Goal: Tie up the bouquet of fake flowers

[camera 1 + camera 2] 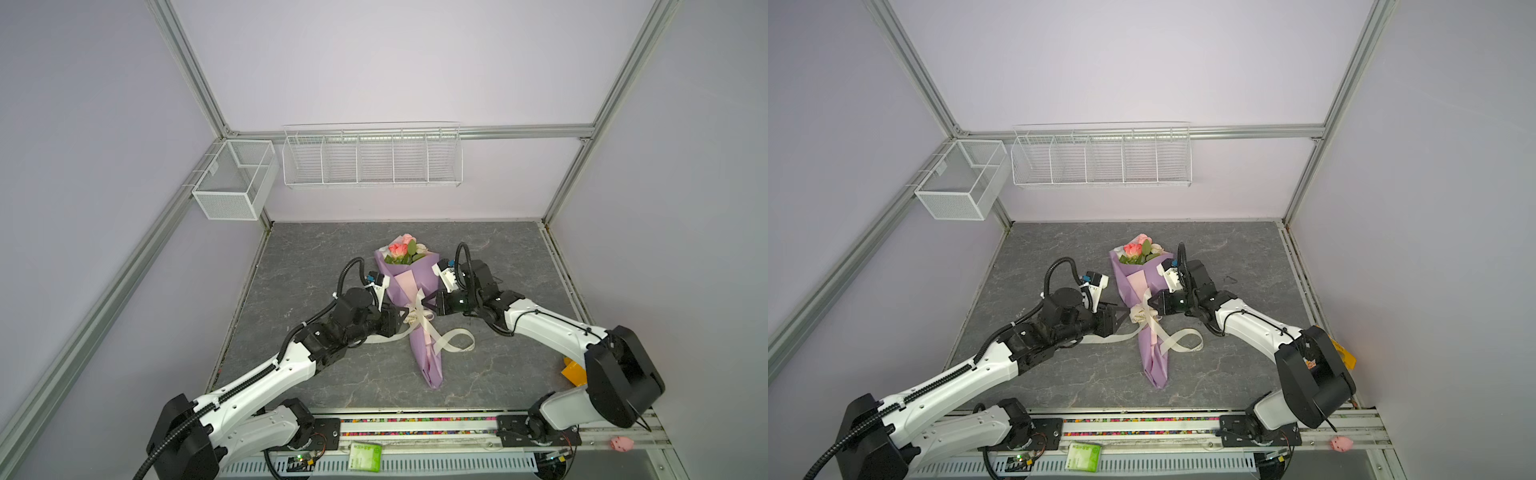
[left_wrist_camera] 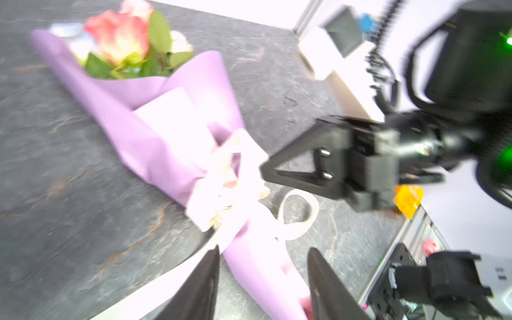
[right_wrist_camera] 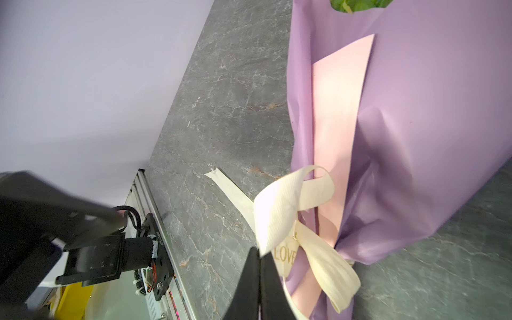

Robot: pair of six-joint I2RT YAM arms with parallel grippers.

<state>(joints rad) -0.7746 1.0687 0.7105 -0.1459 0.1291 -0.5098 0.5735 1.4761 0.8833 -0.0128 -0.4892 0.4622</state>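
Lilac, the paper cone [image 1: 415,286] with its pink inner sheet wraps the bouquet of fake flowers [image 1: 401,248]; pink, peach and cream roses with green leaves show at the mouth. It lies flat at the middle of the grey marbled table [image 1: 311,257], blooms toward the rear edge, pointed tail toward the front edge.

Around the cone's waist: the cream ribbon [image 1: 452,338], lettered LOVE, knotted. One loop rests on the table right of the tail, and one long end runs left under the left arm.

Arms: the left gripper [image 1: 401,321] sits at the cone's left flank beside the knot, fingers [image 2: 210,277] apart. The right gripper [image 3: 259,253] is at the right flank, fingers pressed together on a ribbon loop drawn up from the knot.

Surroundings:
- wire rack [image 1: 372,160] on the rear wall
- mesh basket [image 1: 232,183] at the rear left corner
- yellow item [image 1: 573,370] at the right edge, partly hidden by the right arm
- green packet [image 1: 365,456] and small pink object [image 1: 622,443] on the front rail
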